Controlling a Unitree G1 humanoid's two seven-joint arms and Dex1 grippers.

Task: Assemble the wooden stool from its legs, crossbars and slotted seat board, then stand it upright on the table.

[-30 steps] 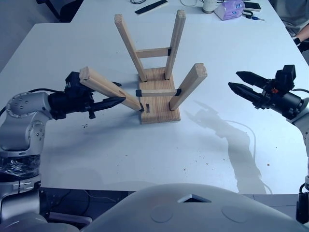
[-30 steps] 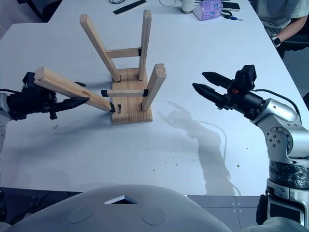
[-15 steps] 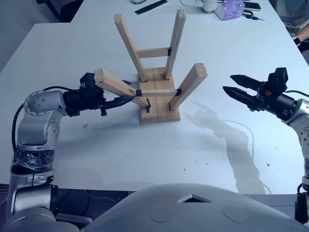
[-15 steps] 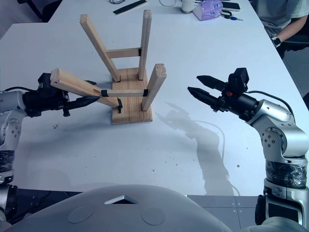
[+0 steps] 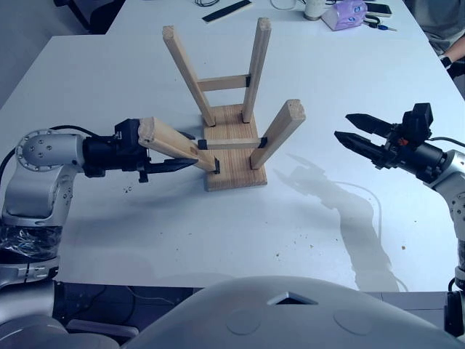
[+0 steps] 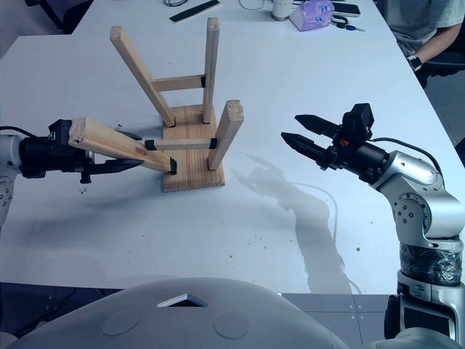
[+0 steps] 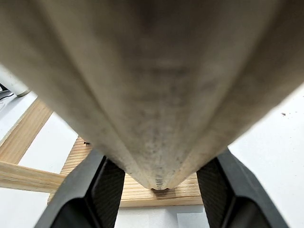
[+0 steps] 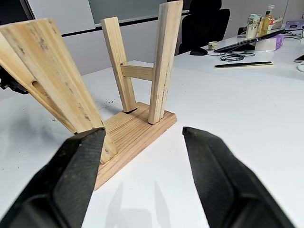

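On the white table (image 5: 218, 240), the robot's left gripper (image 5: 180, 163) is clamping its two dark fingers around a tilted leg (image 5: 168, 140) of the wooden stool. The leg is leaning out towards the robot's left, with its lower end meeting the near left corner of the seat board (image 5: 232, 173). Whether that end is fully seated in its slot cannot be told. Across from it, the right gripper (image 5: 343, 126) is hovering above the table on the stool's right, well apart from the wood, its fingers spread wide and holding nothing. The stool itself is lying upside down at the table's middle, seat board flat on the surface and legs pointing up. A near crossbar (image 5: 231, 143) is running from beside the tilted leg, its end there still free, to the near right leg (image 5: 276, 135), which is slanting outward to the right. Behind them, the two far legs (image 5: 187, 74) are rising from the board, the left one leaning outward, with a far crossbar (image 5: 221, 82) bridging them about halfway up. At the far edge of the table, a black strip (image 5: 227, 10) and a purple pack (image 5: 350, 13) are lying.
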